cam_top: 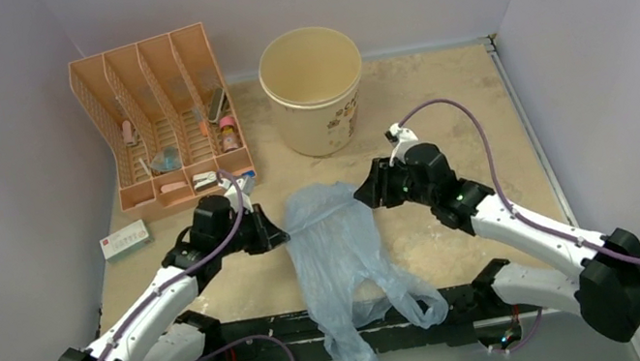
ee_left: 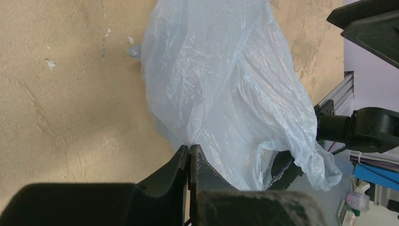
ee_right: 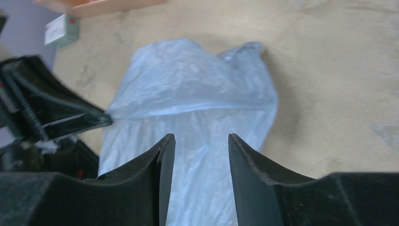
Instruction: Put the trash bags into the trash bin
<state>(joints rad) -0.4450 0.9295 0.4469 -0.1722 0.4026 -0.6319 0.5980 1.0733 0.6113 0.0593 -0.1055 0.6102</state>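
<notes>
Left wrist: edge of bag [ee_left: 226, 84] half-hidden in clenched left tool [ee_left: 188, 149]; right tool [ee_right: 200, 137] released

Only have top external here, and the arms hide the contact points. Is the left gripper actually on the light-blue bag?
Observer: Yes. In the left wrist view the left gripper has its jaws pressed together, with the edge of the trash bag caught at the tips.
Operator: Right side?
Observer: The right wrist view shows the right gripper open. Its jaws are apart over the bag and nothing is clamped.
Operator: Bag lifted anywhere?
Observer: The right wrist view shows a raised fold running across the bag from the left gripper's tip. The rest of the bag lies on the table.
</notes>
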